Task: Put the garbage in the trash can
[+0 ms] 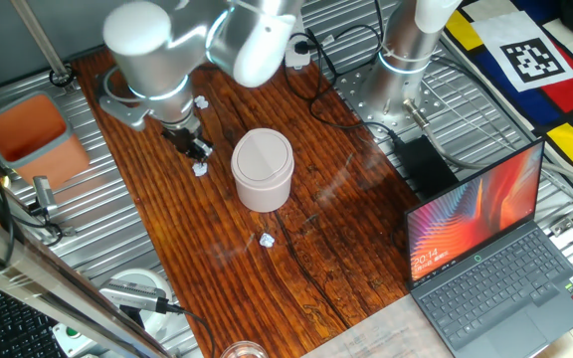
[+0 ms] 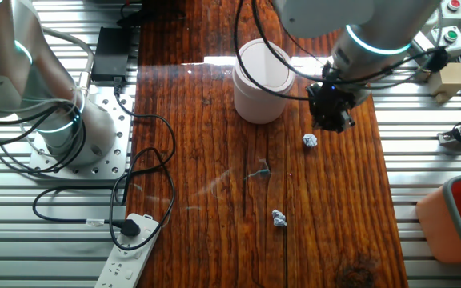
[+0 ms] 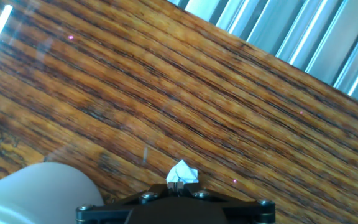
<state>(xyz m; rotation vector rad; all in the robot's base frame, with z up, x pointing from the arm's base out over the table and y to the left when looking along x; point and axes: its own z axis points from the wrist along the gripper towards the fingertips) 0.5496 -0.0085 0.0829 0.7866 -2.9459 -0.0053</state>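
My gripper [image 1: 200, 152] hangs just left of the trash can [image 1: 263, 169], a pale pink-beige cylinder with a round flap lid. In the hand view the fingers are closed together, with a small crumpled white paper wad [image 3: 183, 173] lying below the tips of the gripper [image 3: 180, 184]. The same wad shows right under the gripper in one fixed view [image 1: 201, 169] and in the other [image 2: 310, 141], beside the can [image 2: 262, 80]. A second wad [image 1: 201, 100] lies farther back on the wooden board. A third wad [image 1: 267, 240] lies in front of the can.
An orange-red tub [image 1: 30, 134] sits at the left on the metal table. An open laptop [image 1: 495, 249] stands at the right, with its power brick [image 1: 421, 159] beside it. The arm's base [image 1: 406, 60], cables and a power strip [image 2: 130, 240] lie along the board's edge.
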